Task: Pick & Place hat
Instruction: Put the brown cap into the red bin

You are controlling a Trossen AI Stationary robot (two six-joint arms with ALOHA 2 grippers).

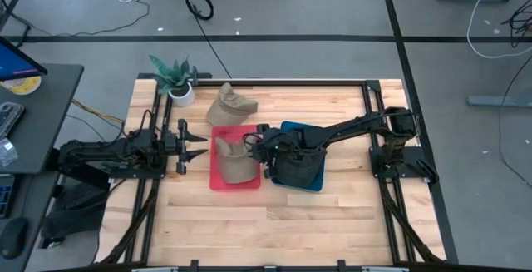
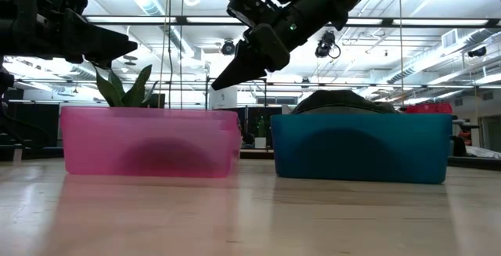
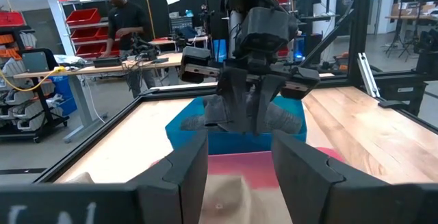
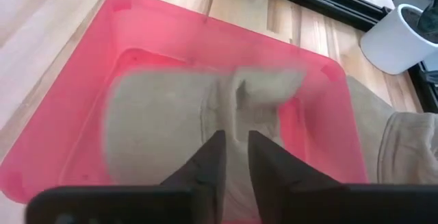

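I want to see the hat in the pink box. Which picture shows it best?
The right wrist view: the tan hat fills the pink bin. The high view shows it small, the left wrist view only its edge, the low view a shadow.

You will find no text, label, brand mark, number or sign that can be read in any of the four views. The translucent pink plastic bin (image 1: 235, 177) and the teal plastic bin (image 2: 362, 147) beside it show plain walls with no print. The tan fabric hat (image 4: 164, 131) lying inside the pink bin carries no lettering you can make out. Behind the pink bin in the left wrist view, the red storage bins (image 3: 87, 16) on the room's shelving and the papers hung above them are too small and blurred for you to read.
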